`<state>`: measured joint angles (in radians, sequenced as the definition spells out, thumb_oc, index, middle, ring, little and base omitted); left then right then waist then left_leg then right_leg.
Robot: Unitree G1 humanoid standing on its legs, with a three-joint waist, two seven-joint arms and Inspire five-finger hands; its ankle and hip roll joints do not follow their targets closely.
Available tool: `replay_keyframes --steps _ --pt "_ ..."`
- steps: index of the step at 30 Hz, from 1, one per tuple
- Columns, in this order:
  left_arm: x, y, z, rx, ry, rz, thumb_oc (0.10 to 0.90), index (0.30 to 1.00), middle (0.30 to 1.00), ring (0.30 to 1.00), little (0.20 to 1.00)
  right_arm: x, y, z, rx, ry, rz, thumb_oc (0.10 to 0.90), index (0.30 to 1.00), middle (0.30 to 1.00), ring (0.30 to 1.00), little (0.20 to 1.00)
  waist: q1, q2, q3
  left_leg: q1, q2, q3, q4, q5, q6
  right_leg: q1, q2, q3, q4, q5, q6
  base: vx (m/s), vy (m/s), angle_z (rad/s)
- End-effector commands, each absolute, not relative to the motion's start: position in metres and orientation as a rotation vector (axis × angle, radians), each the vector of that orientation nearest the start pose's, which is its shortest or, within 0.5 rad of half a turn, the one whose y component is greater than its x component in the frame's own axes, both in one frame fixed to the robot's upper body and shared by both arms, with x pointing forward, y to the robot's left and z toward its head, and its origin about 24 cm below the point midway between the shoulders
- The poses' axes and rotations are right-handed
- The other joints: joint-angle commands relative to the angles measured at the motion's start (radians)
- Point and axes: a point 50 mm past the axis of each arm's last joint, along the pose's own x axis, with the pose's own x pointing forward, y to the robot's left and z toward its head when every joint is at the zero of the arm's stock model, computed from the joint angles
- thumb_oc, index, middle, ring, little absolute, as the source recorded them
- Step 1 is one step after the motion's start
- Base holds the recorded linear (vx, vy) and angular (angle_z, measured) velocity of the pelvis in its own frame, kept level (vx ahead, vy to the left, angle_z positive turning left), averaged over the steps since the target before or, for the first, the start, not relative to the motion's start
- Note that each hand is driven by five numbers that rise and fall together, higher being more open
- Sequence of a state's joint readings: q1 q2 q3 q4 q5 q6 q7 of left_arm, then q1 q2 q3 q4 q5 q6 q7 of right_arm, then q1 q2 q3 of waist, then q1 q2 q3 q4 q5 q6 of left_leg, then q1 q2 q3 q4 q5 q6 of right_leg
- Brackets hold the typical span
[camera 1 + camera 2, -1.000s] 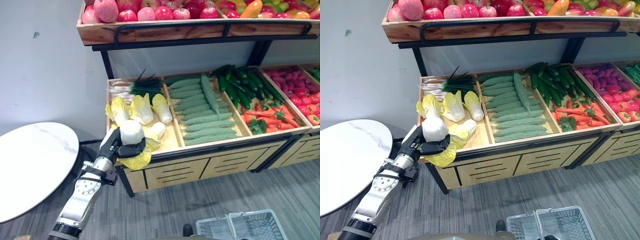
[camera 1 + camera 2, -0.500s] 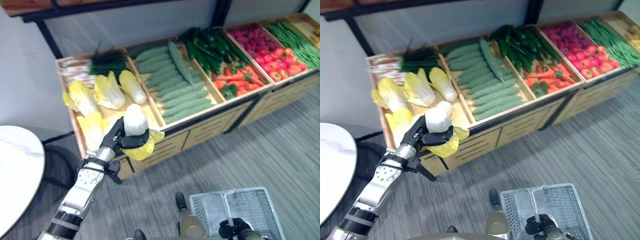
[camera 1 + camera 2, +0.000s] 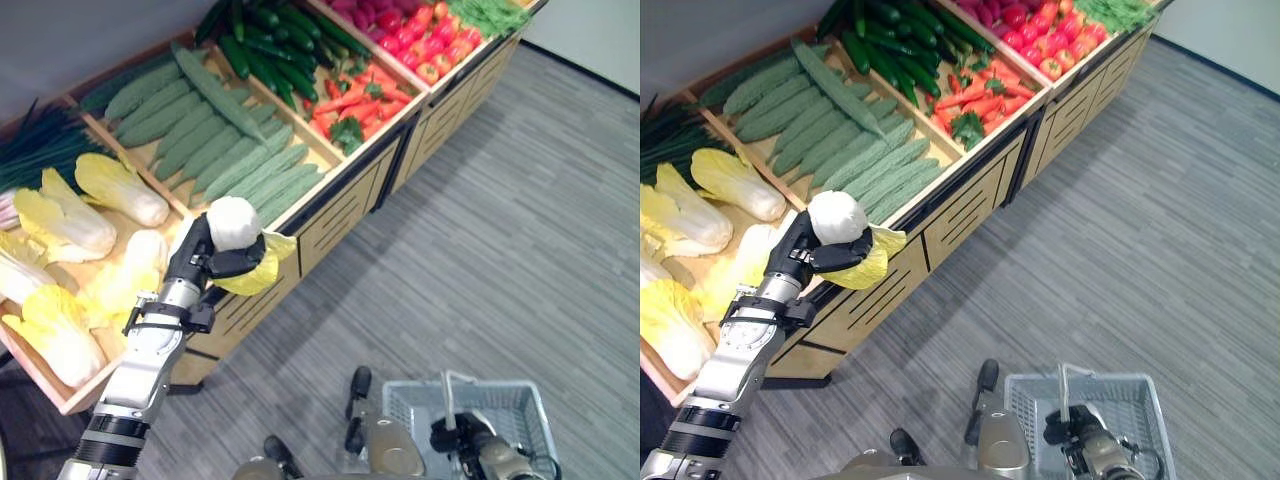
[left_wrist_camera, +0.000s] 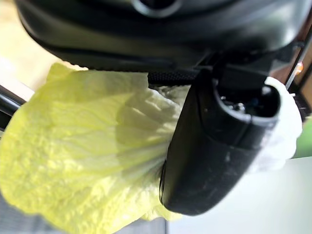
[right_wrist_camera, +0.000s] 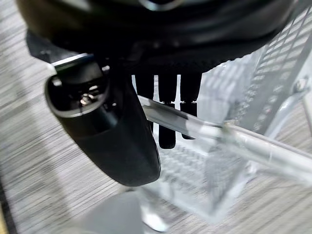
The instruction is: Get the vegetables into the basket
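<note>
**One cabbage up, one basket waiting**

From the left eye view: my left hand [image 3: 205,258] has its fingers curled tight around a cabbage [image 3: 234,222], white end up and yellow leaves hanging out at about 4 o'clock from the hand. It hangs over the front edge of the wooden stand [image 3: 330,200]. More cabbages [image 3: 60,215] lie in the bin at 9 o'clock from my hand, and the green gourds [image 3: 215,140] lie at 12 o'clock. The basket [image 3: 505,420] sits low at 5 o'clock, well apart from the cabbage. My right hand [image 3: 455,437] is at the basket's handle [image 3: 446,390].

From the right eye view I see the same thing: the cabbage is high and the basket is far down at 4 o'clock, with bare floor [image 3: 1120,230] between them.

From the left wrist view: my thumb [image 4: 219,146] presses across the cabbage, and the soft yellow leaf bulges out beside it. I think the grip is good, but the leaves are floppy.

From the right wrist view: my fingers [image 5: 165,105] hook round the clear handle bar, so this hand is holding the basket.

To do this step well, I think I should swing the cabbage slowly across to the basket, keep the squeeze on, hold the basket steady, and let go only when the cabbage is right over the opening.
</note>
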<state>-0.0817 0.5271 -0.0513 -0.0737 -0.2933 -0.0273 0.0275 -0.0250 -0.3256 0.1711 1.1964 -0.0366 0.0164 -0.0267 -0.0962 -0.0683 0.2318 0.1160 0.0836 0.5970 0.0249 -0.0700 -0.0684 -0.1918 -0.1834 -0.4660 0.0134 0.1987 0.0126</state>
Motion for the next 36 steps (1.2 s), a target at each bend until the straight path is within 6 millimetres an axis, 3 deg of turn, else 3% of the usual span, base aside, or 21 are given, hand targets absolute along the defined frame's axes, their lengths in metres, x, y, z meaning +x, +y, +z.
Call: replay_keyframes --steps 1,10,16,30,33,34,35,36 --pt "0.261 0.205 0.153 0.275 -0.435 -0.132 0.4 0.3 0.3 0.3 0.3 0.108 -0.268 -0.146 -0.484 1.167 -0.029 0.4 0.3 0.3 0.3 0.3 0.021 -0.024 -0.073 -0.066 0.009 -0.018 0.116 -0.073 0.021 0.099 -0.201 0.008 -0.029 0.057 0.242 0.06 -0.118 0.15" --pt "0.263 0.203 0.151 0.255 -0.428 -0.13 0.4 0.3 0.3 0.3 0.3 0.106 -0.275 -0.144 -0.458 1.155 -0.089 0.4 0.3 0.3 0.3 0.3 -0.001 -0.01 -0.063 -0.071 0.034 -0.016 0.101 -0.053 0.0 0.089 -0.169 0.025 -0.046 0.037 0.237 0.04 -0.067 0.0" --pt "0.266 0.199 0.151 0.224 -0.438 -0.117 0.4 0.3 0.3 0.3 0.3 0.111 -0.28 -0.141 -0.457 1.131 -0.121 0.4 0.3 0.3 0.3 0.3 -0.026 0.025 -0.024 -0.1 0.04 -0.017 0.045 -0.003 -0.019 0.025 -0.149 0.061 -0.034 0.016 0.228 0.0 -0.058 -0.04" --pt "0.271 0.191 0.151 0.189 -0.445 -0.122 0.4 0.3 0.3 0.3 0.3 0.108 -0.292 -0.136 -0.478 1.126 -0.16 0.4 0.3 0.3 0.3 0.3 -0.032 0.062 0.011 -0.138 0.084 -0.038 0.027 0.037 -0.048 -0.031 -0.116 0.069 0.041 -0.056 0.193 0.03 -0.073 -0.02" --pt "0.27 0.191 0.149 0.187 -0.437 -0.122 0.4 0.3 0.3 0.3 0.3 0.11 -0.292 -0.136 -0.474 1.12 -0.165 0.4 0.3 0.3 0.3 0.3 -0.035 0.055 0.021 -0.14 0.117 -0.047 0.07 0.023 -0.059 -0.043 -0.09 0.086 0.078 -0.094 0.173 0.07 -0.159 0.01" --pt "0.268 0.198 0.148 0.197 -0.43 -0.107 0.4 0.3 0.3 0.3 0.3 0.113 -0.291 -0.136 -0.483 1.11 -0.148 0.4 0.3 0.3 0.3 0.3 -0.024 0.034 0.029 -0.166 0.166 -0.084 0.188 0.006 -0.075 -0.035 -0.046 0.108 0.08 -0.132 0.142 0.15 -0.348 0.02" --pt "0.267 0.2 0.147 0.204 -0.424 -0.098 0.4 0.3 0.3 0.3 0.3 0.112 -0.29 -0.136 -0.488 1.115 -0.139 0.4 0.3 0.3 0.3 0.3 -0.009 0.02 0.034 -0.181 0.19 -0.107 0.255 0.03 -0.085 -0.019 -0.024 0.112 0.075 -0.15 0.128 0.13 -0.308 -0.07" --pt "0.266 0.201 0.147 0.206 -0.424 -0.098 0.4 0.3 0.3 0.3 0.3 0.112 -0.289 -0.136 -0.487 1.115 -0.137 0.4 0.3 0.3 0.3 0.3 -0.008 0.022 0.035 -0.186 0.201 -0.111 0.27 0.027 -0.092 -0.016 -0.016 0.111 0.074 -0.153 0.123 0.1 -0.28 -0.24"
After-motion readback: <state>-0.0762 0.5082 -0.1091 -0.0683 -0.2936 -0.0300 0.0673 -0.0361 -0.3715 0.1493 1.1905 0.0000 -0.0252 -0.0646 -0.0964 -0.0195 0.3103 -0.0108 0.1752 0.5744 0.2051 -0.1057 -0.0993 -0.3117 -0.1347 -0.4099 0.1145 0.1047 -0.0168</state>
